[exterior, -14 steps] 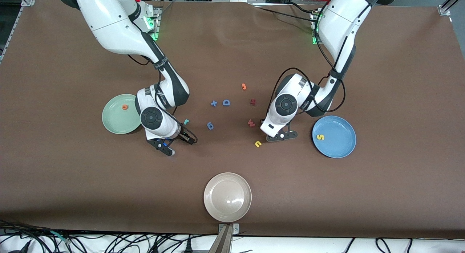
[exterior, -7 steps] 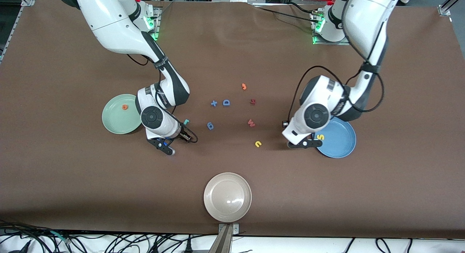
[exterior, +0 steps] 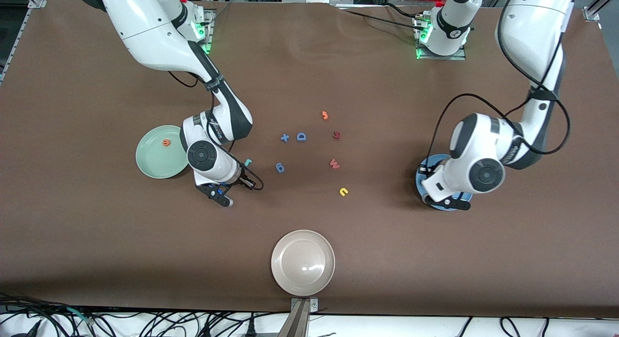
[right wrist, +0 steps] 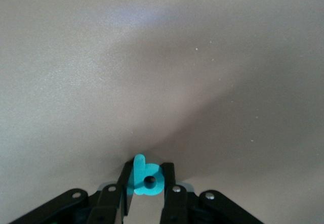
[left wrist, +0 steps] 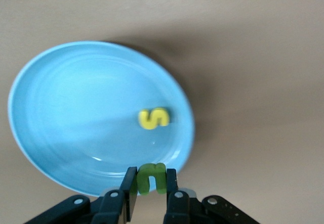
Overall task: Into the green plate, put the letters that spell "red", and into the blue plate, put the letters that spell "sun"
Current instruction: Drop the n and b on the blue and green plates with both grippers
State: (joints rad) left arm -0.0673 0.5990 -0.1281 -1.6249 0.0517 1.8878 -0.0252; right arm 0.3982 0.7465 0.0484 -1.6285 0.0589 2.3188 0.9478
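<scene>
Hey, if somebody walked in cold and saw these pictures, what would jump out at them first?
Probably the left pincer gripping a small olive-green foam "n" over the round blue plate, where a yellow foam "s" already lies. Next, the right pincer closed around a teal foam "d" low at the brown table, beside the round mint-green plate.

In the front view we see the left arm's wrist covering most of the blue plate (exterior: 421,175), so the yellow "s" (left wrist: 154,118) and olive-green "n" (left wrist: 151,177) appear only in the left wrist view. Beside the green plate (exterior: 150,158), the right arm hides the teal "d" (right wrist: 145,179) and part of the teal "r" (exterior: 248,161). Both wrist views cut off their grippers' bodies at the picture edge.
</scene>
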